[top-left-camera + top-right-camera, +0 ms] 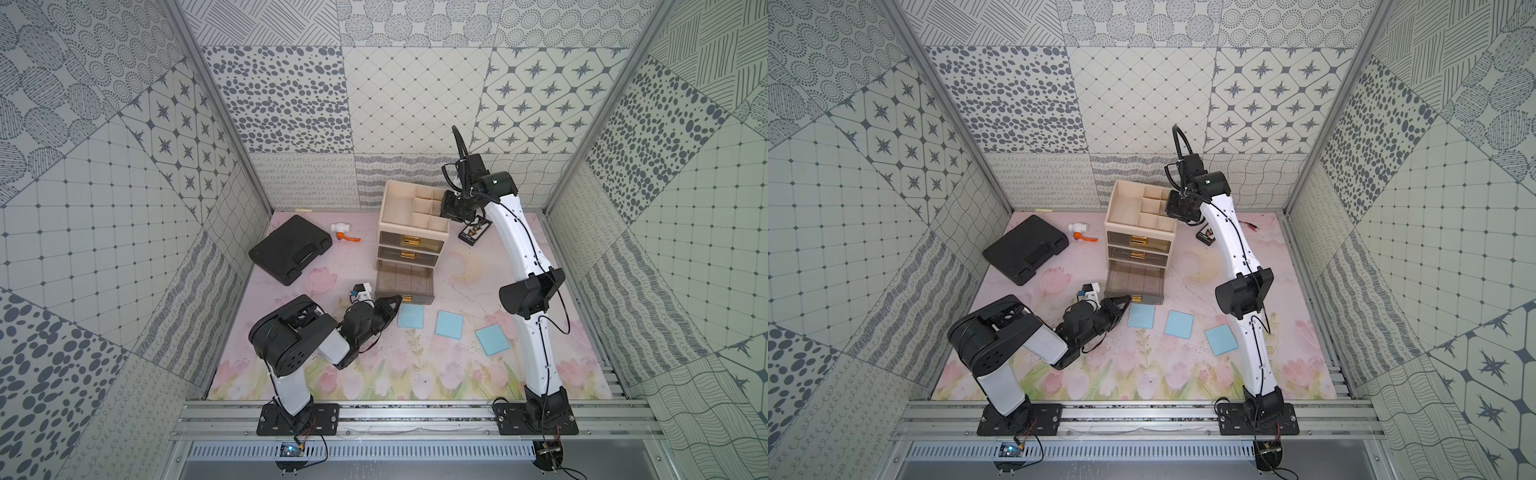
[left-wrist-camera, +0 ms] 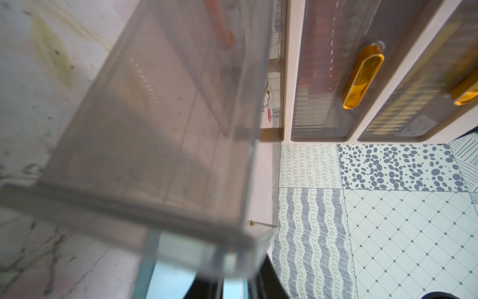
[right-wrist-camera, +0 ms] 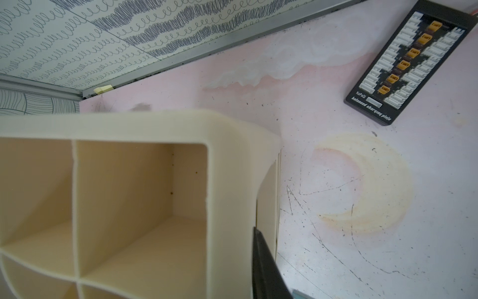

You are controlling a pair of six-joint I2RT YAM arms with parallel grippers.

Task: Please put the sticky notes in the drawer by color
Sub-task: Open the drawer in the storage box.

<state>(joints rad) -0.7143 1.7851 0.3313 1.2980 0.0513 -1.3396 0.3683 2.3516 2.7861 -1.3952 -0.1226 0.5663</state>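
Observation:
Three light blue sticky notes (image 1: 410,316) (image 1: 449,325) (image 1: 493,339) lie flat on the mat in front of the cream organizer (image 1: 384,208), and both top views show them (image 1: 1141,316). The organizer's bottom drawer (image 1: 403,280) (image 2: 155,129), clear grey, is pulled out with nothing in it. My left gripper (image 1: 399,300) (image 1: 1126,299) is shut on that drawer's gold handle. A note (image 2: 170,282) shows blue through the drawer front. My right gripper (image 1: 451,214) (image 1: 1177,212) is shut on the organizer's right wall. One finger (image 3: 263,259) lies against the outside of it and the other is hidden.
The two upper drawers (image 2: 362,75) are closed. A black case (image 1: 291,249) and a white and orange valve (image 1: 343,232) lie at the back left. A black charging board (image 1: 475,230) (image 3: 411,62) lies right of the organizer.

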